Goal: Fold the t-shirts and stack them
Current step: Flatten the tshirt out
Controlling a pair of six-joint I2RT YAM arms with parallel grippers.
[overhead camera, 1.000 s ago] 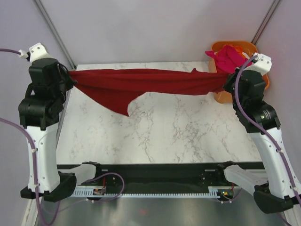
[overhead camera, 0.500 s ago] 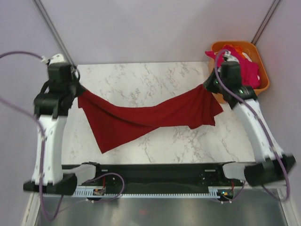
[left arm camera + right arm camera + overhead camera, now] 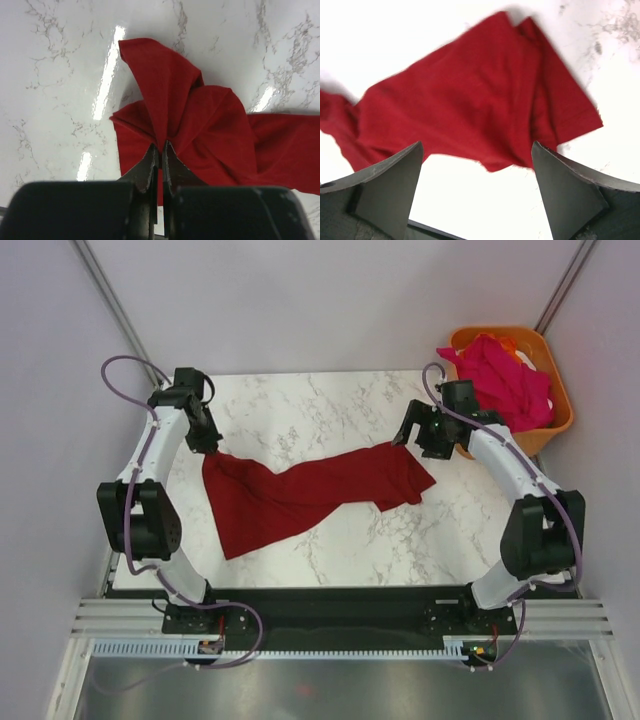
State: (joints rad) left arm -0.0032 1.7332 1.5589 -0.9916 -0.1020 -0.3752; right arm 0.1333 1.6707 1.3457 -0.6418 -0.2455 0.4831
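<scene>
A: What's the cloth like from where you sit?

B: I see the crimson t-shirt (image 3: 310, 495) as a soft, matte, rumpled band lying across the middle of the overhead frame on the glossy white marble-pattern table (image 3: 330, 405). It widens to a pointed flap at lower left and ends in a squarish sleeve end at the right. The pink t-shirt (image 3: 505, 380) is heaped in the orange tub (image 3: 556, 418) at upper right, spilling over its rim.

A: And the claws?

B: My left gripper (image 3: 159, 150) is clamped on the crimson t-shirt: in the left wrist view the dark fingers meet with only a sliver between them, and the fabric fans out from that pinch in creased folds. In the overhead frame that grip sits at the shirt's upper-left corner. My right gripper (image 3: 477, 155) stands wide apart, holding nothing; the shirt's right end lies on the table beyond it, apart from both fingers (image 3: 390, 185).

A: Anything one camera gives you that another doesn't?

B: The left wrist view shows the pinch itself (overhead, the arm hides it). The right wrist view is blurred, but shows the doubled layers at the sleeve end. Only the overhead view shows the tub.
</scene>
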